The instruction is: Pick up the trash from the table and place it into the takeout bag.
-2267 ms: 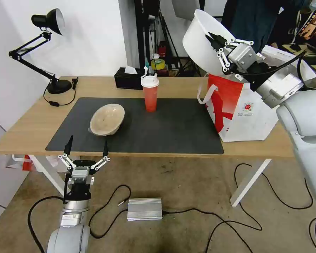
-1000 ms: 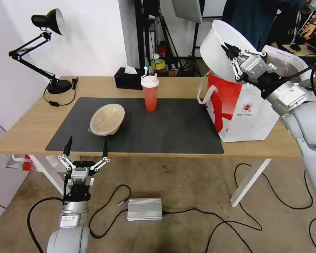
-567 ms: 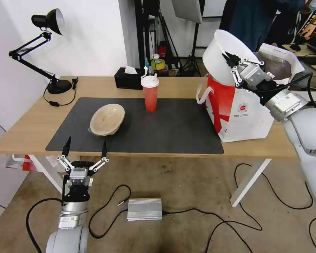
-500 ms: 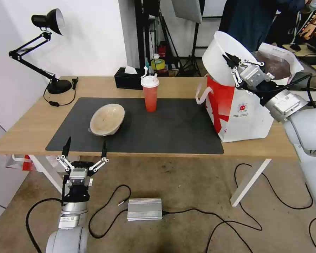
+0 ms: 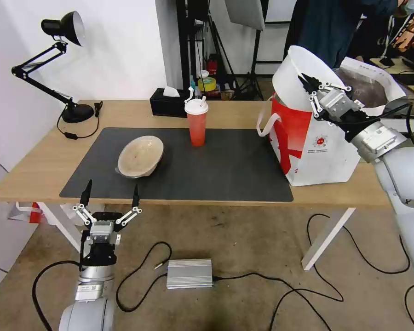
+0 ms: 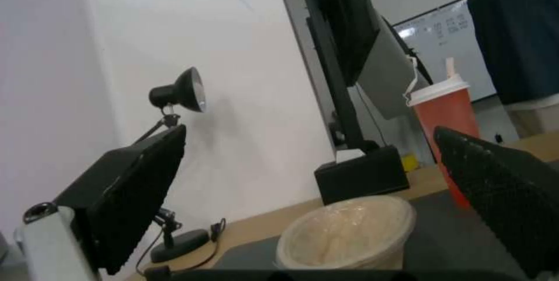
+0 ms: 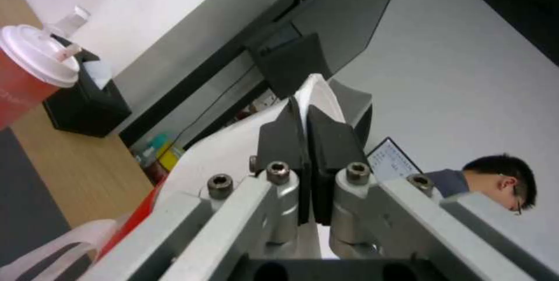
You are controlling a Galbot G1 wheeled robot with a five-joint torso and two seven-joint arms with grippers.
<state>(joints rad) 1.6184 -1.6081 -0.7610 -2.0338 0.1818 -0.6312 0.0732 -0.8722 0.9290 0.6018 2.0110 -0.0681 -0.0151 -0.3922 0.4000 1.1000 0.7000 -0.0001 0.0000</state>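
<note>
Lowered and carried rightward since the earlier frames, the white bowl now hangs tilted at the mouth of the bag, its lower edge at the bag's red near wall; my right gripper has its jaws pinched shut on the bowl's rim; the left gripper waits below the surface's front edge, jaws spread wide and holding nothing.

To finish this step well, I judge the bowl should clear the near wall fully and level out over the foil opening before I let go, so any scraps fall inside and the soft wall is not pushed over; a slow descent seems wise, since the bag stands close to the surface's right end.

Head view gives me the whole layout: the cup upright on the mat, the beige bowl tilted to its left, both not yet collected; right wrist view alone shows the grip itself, both pads closed on the thin white rim; left wrist view shows the beige bowl straight ahead between the open fingers, which the head view only suggests.
</note>
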